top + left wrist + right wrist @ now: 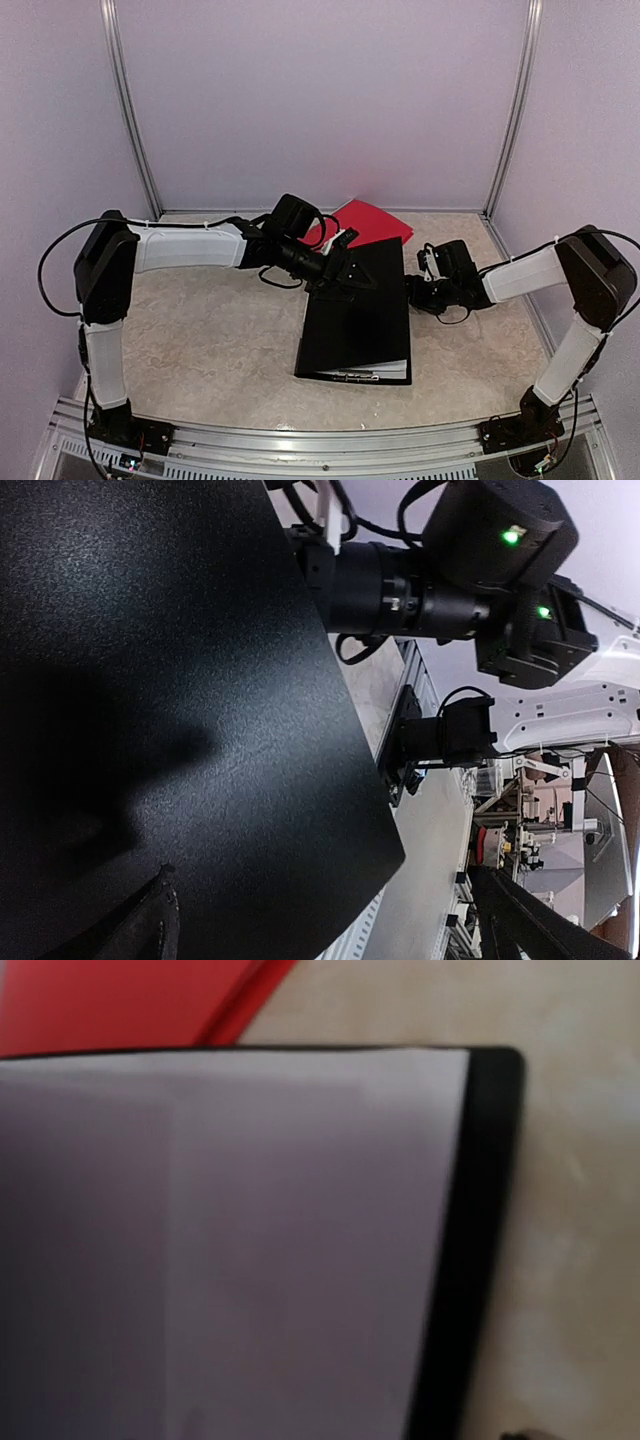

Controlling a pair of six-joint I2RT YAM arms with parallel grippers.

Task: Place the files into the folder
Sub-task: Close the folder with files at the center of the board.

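One black folder (360,320) lies mid-table (210,330), and the files (385,368) are inside it, showing as a white strip at its near edge. The right wrist view shows a blank top sheet; how many sheets lie beneath it cannot be told. One red folder (368,220) sits just beyond the far end. Of the two arms, the left gripper (345,268) hangs over the far left corner with its fingers (150,925) spread wide. The right gripper (425,285) is beside the folder's right edge; its finger spacing cannot be told.
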